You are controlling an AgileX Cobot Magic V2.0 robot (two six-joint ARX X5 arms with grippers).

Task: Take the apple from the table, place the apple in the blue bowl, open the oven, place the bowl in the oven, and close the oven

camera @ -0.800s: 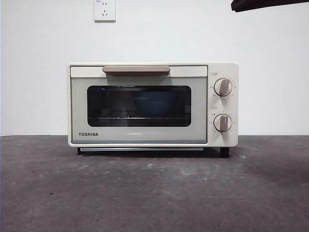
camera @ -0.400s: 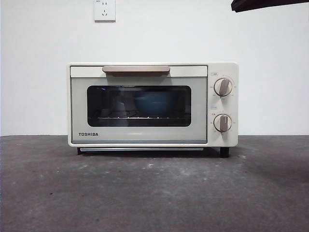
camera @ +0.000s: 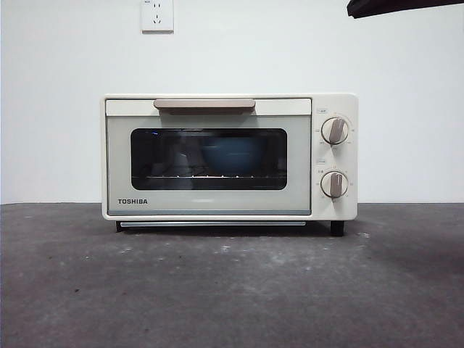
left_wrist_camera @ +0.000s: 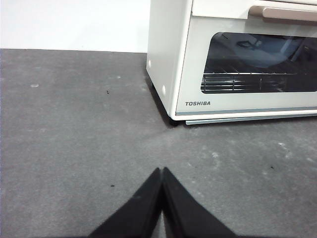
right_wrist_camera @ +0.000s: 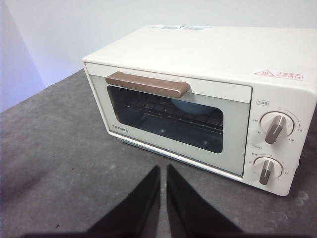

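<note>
The cream oven stands on the dark grey table with its door closed and its taupe handle up. Through the dark glass I make out the blue bowl on the wire rack. The apple is hidden from view. My left gripper hovers shut and empty over the table, off the oven at its left front corner. My right gripper hangs shut and empty above the table in front of the oven. A black arm tip shows at the top right corner of the front view.
A white wall with a socket rises behind the oven. Two round knobs sit on the oven's right panel. Dark table surface stretches in front of and beside the oven.
</note>
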